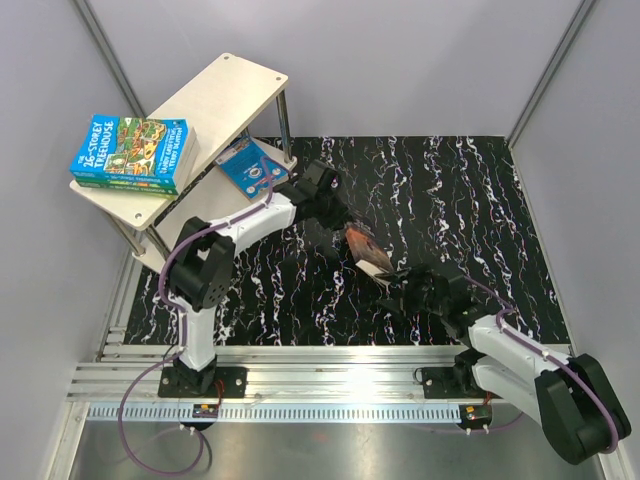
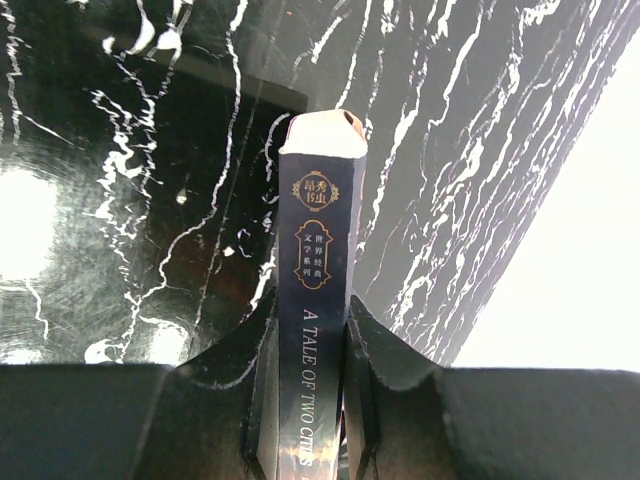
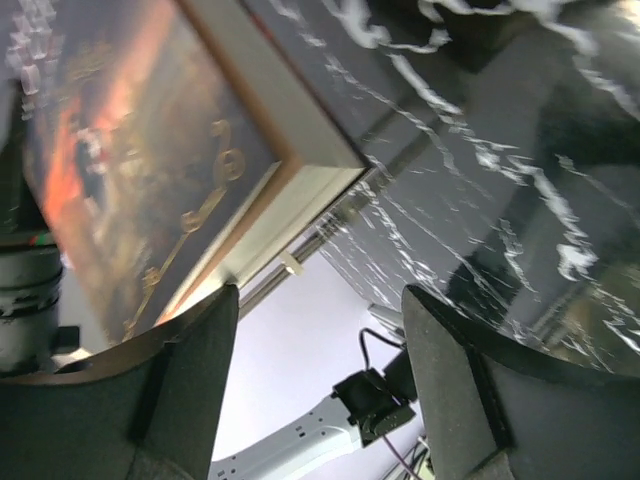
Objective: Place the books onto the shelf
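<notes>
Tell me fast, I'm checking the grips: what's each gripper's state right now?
Left gripper: closed on the dark book.
Right gripper: open, holding nothing.

You are looking into a robot test cell in a lab. Plain pale wall panels (image 1: 400, 60) box in a bench (image 1: 480, 200) with a black marbled top. The left arm (image 1: 200, 285) and right arm (image 1: 545, 385) are bolted to aluminium rails (image 1: 320, 380) at its near edge, and a purple cable (image 1: 121, 420) trails loose.
</notes>
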